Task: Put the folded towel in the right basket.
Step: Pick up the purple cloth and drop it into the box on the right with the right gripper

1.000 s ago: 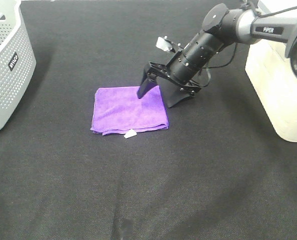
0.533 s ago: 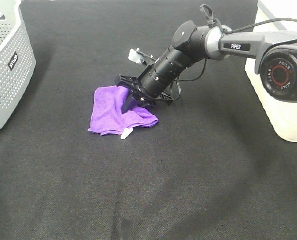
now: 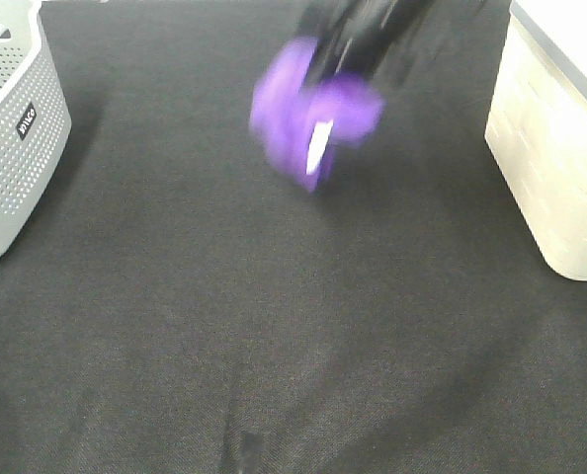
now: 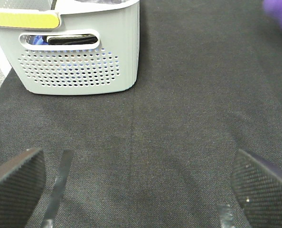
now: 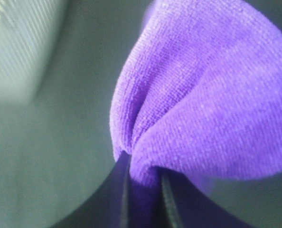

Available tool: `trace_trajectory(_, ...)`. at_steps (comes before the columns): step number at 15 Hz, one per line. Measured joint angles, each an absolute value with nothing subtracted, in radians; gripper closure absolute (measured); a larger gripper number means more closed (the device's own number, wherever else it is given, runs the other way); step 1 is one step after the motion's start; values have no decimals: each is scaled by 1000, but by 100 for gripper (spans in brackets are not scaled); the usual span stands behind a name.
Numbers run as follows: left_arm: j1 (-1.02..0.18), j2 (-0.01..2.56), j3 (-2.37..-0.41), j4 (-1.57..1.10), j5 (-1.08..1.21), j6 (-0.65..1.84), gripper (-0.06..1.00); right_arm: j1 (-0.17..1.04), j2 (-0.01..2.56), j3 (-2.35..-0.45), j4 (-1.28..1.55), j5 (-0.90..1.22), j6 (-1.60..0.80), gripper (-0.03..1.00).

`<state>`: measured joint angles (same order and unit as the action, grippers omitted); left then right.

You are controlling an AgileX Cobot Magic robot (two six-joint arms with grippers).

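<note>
The purple towel point(image 3: 308, 109) hangs bunched and blurred in the air above the black table cloth point(image 3: 274, 346), toward the far side of the table and a little right of its middle, with a small white tag point(image 3: 318, 146) dangling from its lower edge. It touches nothing below it. The right gripper point(image 5: 143, 187) holds it: in the right wrist view the two dark fingers sit narrowly together with a fold of the purple cloth pinched between them, and the rest of the towel billows out past their tips. In the high view the arm above the towel is only a dark smear. The right basket point(image 3: 555, 148), pale cream, stands at the table's right edge, well apart from the towel. The grey basket point(image 3: 17, 148), with perforated walls, stands at the left edge. The left gripper point(image 4: 140, 183) hangs high over the cloth facing the grey basket, its jaws spread wide with nothing between the textured pads.
</note>
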<state>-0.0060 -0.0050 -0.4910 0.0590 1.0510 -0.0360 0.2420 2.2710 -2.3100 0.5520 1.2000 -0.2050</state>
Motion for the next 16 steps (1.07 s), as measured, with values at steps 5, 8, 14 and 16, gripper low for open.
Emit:
trace_trajectory(5, -6, -5, -491, 59, 1051, -36, -4, -119, 2054, -2408, 401, 1204, -180, 86)
trace_trajectory(8, -6, -5, -491, 59, 1051, -36, -4, -214, 2064, -2408, 291, 1211, -156, 86)
trace_trajectory(14, -6, -5, -491, 59, 1051, -36, -4, -246, 2130, -2256, 145, 1220, -84, 18)
trace_trajectory(16, -6, -5, -491, 59, 1051, -36, -4, -246, 2143, -2240, 195, 1221, -111, 3)
